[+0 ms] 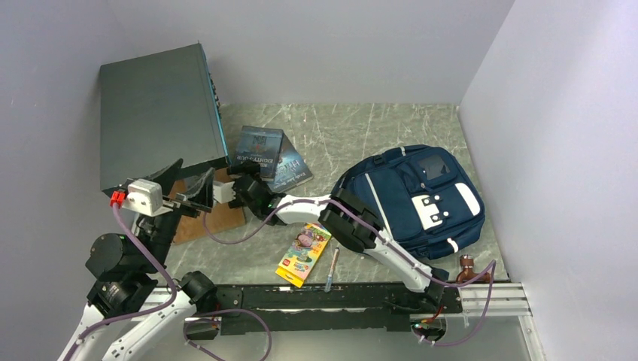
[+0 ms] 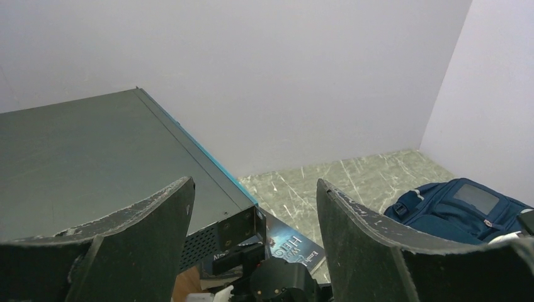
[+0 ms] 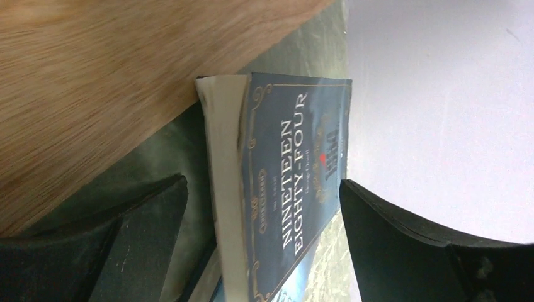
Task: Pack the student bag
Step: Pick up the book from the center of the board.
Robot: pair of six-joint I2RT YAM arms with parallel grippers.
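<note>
our right gripper (image 3: 263,184) is spread wide around the blue-grey paperback with "nineteen eighty-four" on its cover (image 3: 286,189). one dark finger stands on each side, neither visibly touching, so it pinches nothing. the paperback lies partly over a second dark-covered book (image 1: 295,171), and the flat pale wooden board (image 3: 94,75) sits just beside its page edge.

we judge the grasp itself to be the weak point. the cover fills most of the gap between the fingers. a small sideways error would put a fingertip on the cover instead of past its edge and shove the book along the green marbled table (image 1: 361,128). the board may block the finger on that side. closing low could also catch the book underneath, and a soft cover squeezed across its width may bow and slip out.

our left gripper (image 2: 253,182) is also spread and empty. it is raised in front of the big dark grey-green flat box (image 1: 158,113), just above the right wrist. if the right arm lifts straight up, the two could knock together.

the large navy blue fabric backpack with thin pale stripes (image 1: 421,195) lies at the right of the table, near the side wall and well apart from the books. from above we cannot see an open mouth, so the book may end up on the bag, not in it.
</note>
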